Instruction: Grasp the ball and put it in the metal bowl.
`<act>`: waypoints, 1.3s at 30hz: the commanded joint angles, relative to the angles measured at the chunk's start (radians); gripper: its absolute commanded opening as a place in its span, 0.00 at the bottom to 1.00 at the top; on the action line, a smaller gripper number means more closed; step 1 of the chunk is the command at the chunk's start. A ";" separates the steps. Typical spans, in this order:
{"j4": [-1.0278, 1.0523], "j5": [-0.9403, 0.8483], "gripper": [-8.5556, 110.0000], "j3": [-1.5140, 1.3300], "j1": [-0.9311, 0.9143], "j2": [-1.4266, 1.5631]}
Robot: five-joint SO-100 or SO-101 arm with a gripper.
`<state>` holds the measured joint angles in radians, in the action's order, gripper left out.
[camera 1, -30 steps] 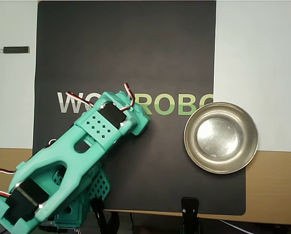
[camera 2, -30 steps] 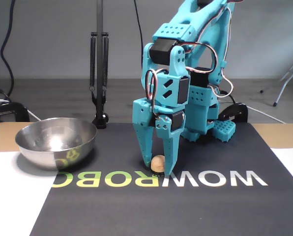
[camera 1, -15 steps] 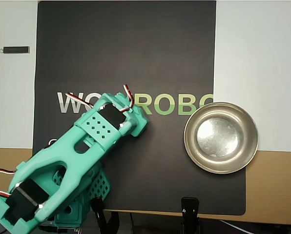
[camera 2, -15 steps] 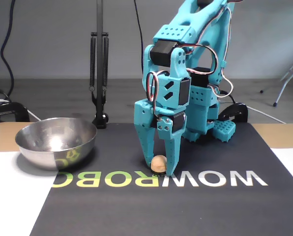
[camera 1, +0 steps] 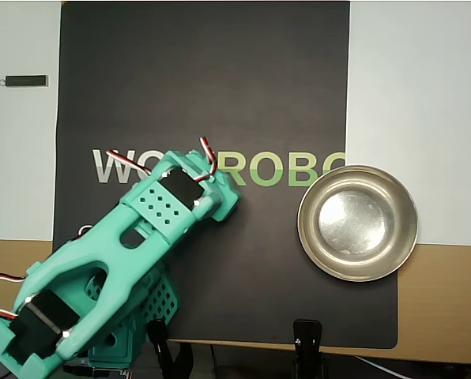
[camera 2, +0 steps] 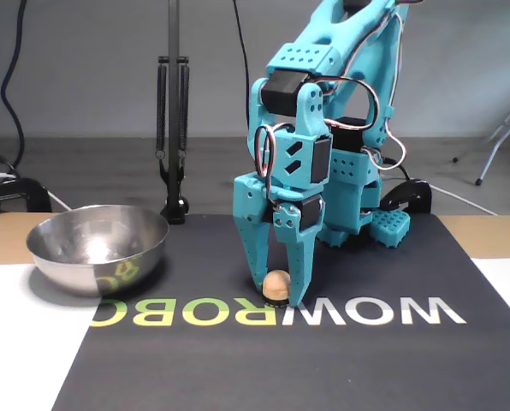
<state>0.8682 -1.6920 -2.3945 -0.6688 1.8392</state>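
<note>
1. Now I am in the grasp step: in the fixed view my gripper (camera 2: 275, 296) stands with its tips down on the black mat (camera 2: 340, 360), and the ball (camera 2: 277, 286) sits between the two fingers (camera 2: 254, 257), on the mat at the printed letters.
2. The fingers are still open around the ball, so I judge that the gripper is not yet pinching it, and the ball rests on the mat and is not lifted.
3. From the overhead view I cannot see the ball, because the arm (camera 1: 125, 260) covers it.
4. The metal bowl (camera 2: 98, 248) stands empty, well apart from the ball, to the left in the fixed view and to the right in the overhead view (camera 1: 357, 223).
5. Next I should close the fingers on the ball, then lift straight up, check that the ball comes with me, then carry it over the bowl and release it there.
6. Compared with one second ago, the fingers have shifted a little around the ball; the arm and the bowl have hardly moved.
</note>
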 commanded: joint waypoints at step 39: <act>-0.005 -0.002 0.28 0.026 -0.002 0.023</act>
<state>0.8682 -1.6920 -2.3945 -0.6688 1.8392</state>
